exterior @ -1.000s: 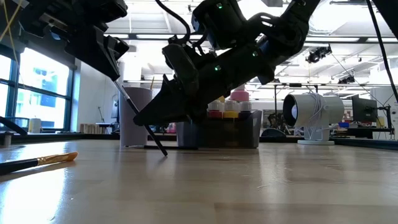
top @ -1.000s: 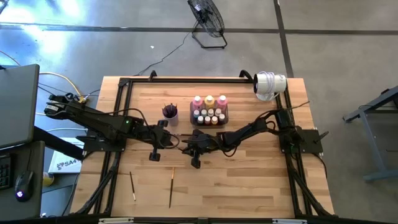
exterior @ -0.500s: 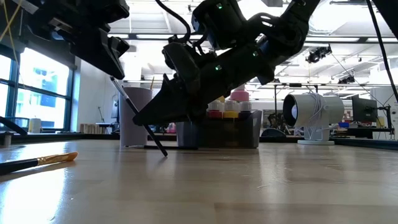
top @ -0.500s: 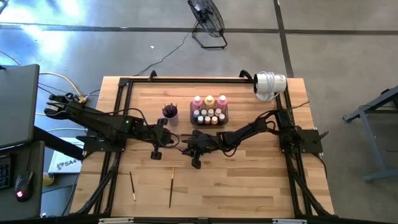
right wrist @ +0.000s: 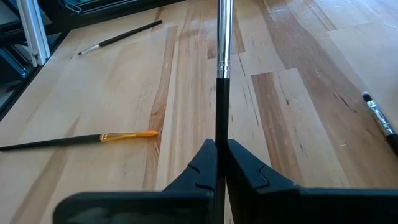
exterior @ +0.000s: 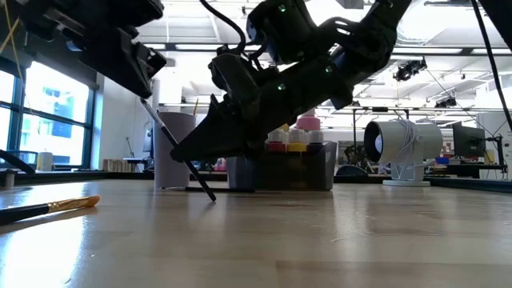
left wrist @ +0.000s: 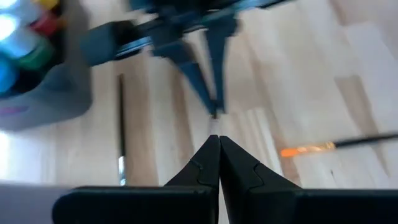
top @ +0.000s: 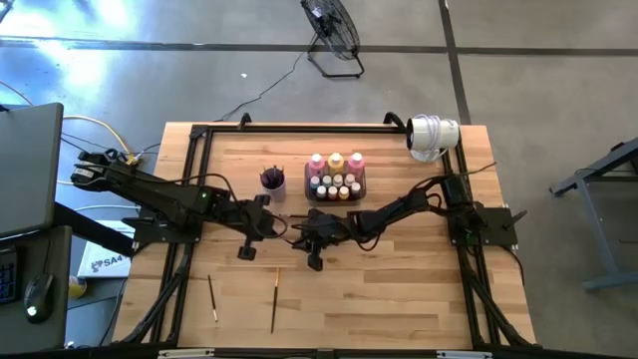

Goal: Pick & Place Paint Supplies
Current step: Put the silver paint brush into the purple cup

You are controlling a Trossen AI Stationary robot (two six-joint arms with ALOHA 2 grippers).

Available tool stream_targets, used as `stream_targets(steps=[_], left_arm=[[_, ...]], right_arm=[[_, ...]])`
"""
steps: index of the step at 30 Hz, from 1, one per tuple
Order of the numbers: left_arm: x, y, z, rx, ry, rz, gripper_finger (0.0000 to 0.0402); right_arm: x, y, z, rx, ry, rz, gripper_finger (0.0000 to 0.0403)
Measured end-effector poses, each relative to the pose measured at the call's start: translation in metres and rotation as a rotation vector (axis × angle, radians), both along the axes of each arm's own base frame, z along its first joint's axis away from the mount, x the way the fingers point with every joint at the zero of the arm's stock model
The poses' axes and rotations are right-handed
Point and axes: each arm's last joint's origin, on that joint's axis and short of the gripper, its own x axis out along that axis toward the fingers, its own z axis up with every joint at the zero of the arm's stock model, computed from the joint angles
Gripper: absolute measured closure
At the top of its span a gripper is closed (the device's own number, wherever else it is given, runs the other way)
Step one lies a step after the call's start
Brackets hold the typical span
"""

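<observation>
Paint bottles (top: 336,177) stand packed in the dark tray (top: 308,189) near the middle of the wooden table (top: 399,299): three taller ones, pink and yellow-orange, along its far side, tiny white-capped ones in front of them. A purple cup (top: 273,180) sits just beside the tray on the left arm's side, with dark handles standing in it. A white round device (top: 432,135) rests well apart from the tray, at the far corner on the right arm's side.

The right gripper (right wrist: 218,149) hangs low just in front of the tray, its fingers clamped on a thin dark-handled paintbrush (right wrist: 222,56) whose metal collar and shaft stick out past the fingertips, slanting down towards the table. The left gripper (left wrist: 214,144) hovers in front of the cup, fingers closed on the same brush, pointing at the right gripper's tip.

Two more brushes lie flat well in front of the tray, near the table's front edge: an orange-tipped one (top: 274,298) and a shorter dark one (top: 212,298) beside it
</observation>
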Motion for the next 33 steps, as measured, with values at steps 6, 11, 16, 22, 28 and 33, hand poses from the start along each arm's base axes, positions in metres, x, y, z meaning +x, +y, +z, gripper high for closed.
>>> stream_targets(steps=[6, 11, 16, 22, 28, 33], left_arm=[[0.0, 0.0, 0.0, 0.05, -0.009, -0.054, 0.0402], [-0.009, 0.006, 0.008, 0.129, -0.036, 0.044, 0.0402], [-0.031, 0.011, 0.028, 0.119, -0.122, 0.087, 0.0402], [-0.065, 0.018, 0.033, 0.058, -0.304, 0.111, 0.0402], [-0.096, 0.025, 0.005, -0.045, -0.459, 0.158, 0.0402], [-0.117, 0.03, -0.013, -0.072, -0.541, 0.162, 0.0402]], right_arm=[[0.0, -0.001, 0.0, 0.005, 0.001, -0.005, 0.0397], [0.0, -0.001, 0.0, 0.005, 0.001, -0.006, 0.0397], [0.0, -0.001, 0.0, 0.006, 0.001, -0.004, 0.0397], [0.0, -0.001, 0.0, 0.0, -0.002, -0.001, 0.0397], [0.002, 0.0, 0.004, 0.006, -0.04, 0.002, 0.0397], [0.002, 0.0, 0.005, 0.011, -0.052, 0.01, 0.0397]])
